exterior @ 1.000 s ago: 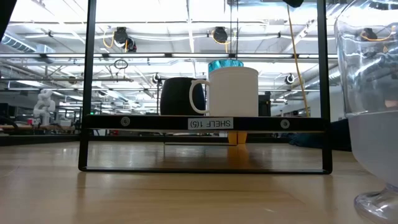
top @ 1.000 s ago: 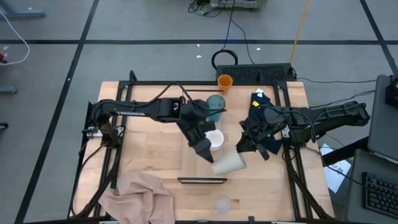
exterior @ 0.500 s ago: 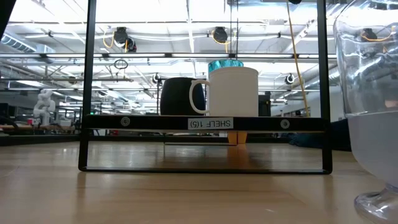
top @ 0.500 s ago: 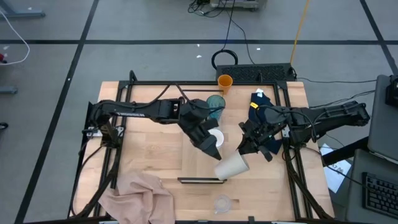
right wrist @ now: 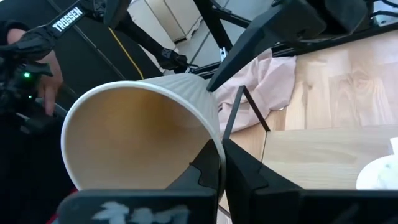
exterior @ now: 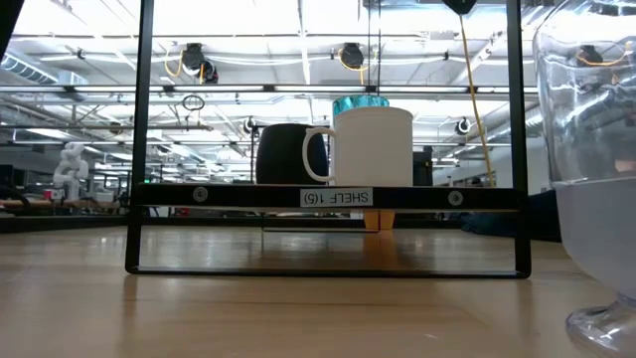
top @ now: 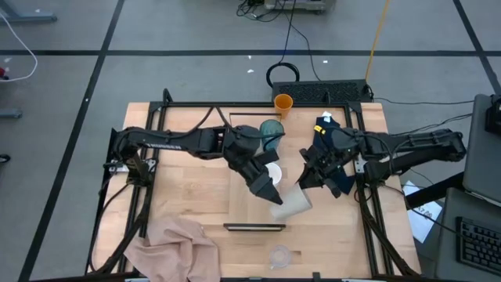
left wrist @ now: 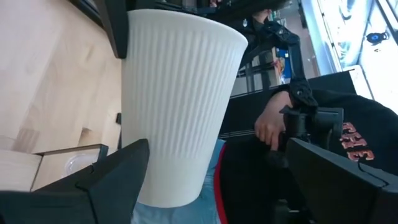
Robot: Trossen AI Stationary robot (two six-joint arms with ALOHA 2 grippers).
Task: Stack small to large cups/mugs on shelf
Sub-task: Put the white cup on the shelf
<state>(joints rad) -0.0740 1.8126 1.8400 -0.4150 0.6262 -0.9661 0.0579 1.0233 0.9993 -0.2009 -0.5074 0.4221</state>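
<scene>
The pale wooden tabletop (top: pixel 180 188) sits inside a black tube frame, on a grey floor crossed by dark tape lines. A crumpled pink cloth (top: pixel 174 244) lies at its near left corner, and the tiny clear glass (top: pixel 279 256) stands on the wood at the near edge, just in front of the shelf (top: pixel 249 200), a pale board with a dark rail at its near end. At table height that glass (exterior: pixel 592 169) fills the right side, and the rail carries a label reading SHELF 1(5).

On the shelf 3 vessels stand in a row: the white handled mug (exterior: pixel 370 147) nearest, the dark mug (exterior: pixel 285 153) behind it, and the teal tumbler (top: pixel 272 134) at the back. The small orange cup (top: pixel 282 103) stands on the table beyond the shelf's far end, next to a black power strip.

The right gripper (top: pixel 307 182) is pinched tight on the rim of the beige cup (top: pixel 290 204), holding it tilted above the shelf's near right part. The left gripper (top: pixel 270 193), fingers spread wide, straddles the cup's ribbed side without squeezing it.

Beyond the table lies a bright workshop with ceiling lights, and a person's hand (left wrist: pixel 268 126) rests on equipment there.
</scene>
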